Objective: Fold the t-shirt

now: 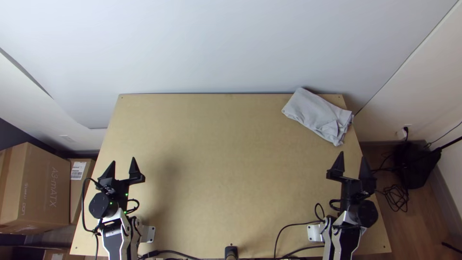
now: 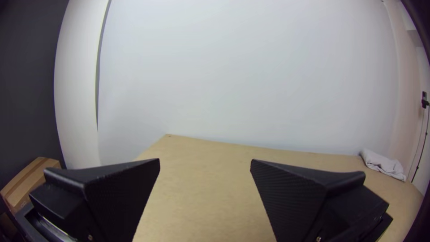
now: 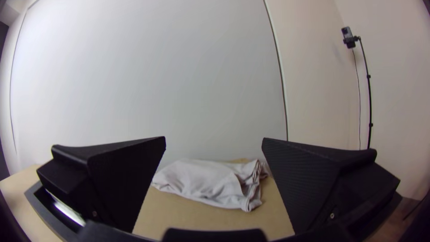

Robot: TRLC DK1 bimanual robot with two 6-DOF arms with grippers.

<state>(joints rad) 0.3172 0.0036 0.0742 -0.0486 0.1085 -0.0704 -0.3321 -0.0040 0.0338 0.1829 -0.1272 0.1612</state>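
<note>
With left gripper (image 1: 123, 160) and right gripper (image 1: 352, 155) spread, pinch bundled t-shirt (image 1: 315, 114) shallowly at far right; draw nearer gently.

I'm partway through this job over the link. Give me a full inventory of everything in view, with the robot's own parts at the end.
light grey cloth t-shirt: one, light grey, in a loosely folded bundle at the table's far right corner
light wooden table: one, tan, between the arms and the wall
smooth wall: whitish, beyond the table
cardboard boxes: at least two, brown, left of the table
thin cables: several, black, along the near edge
slim stand with a small device: one, black, against the right wall
arms: two, white and black, at the near left and near right
left gripper: one, black, open, near left
right gripper: one, black, open, near right
</note>
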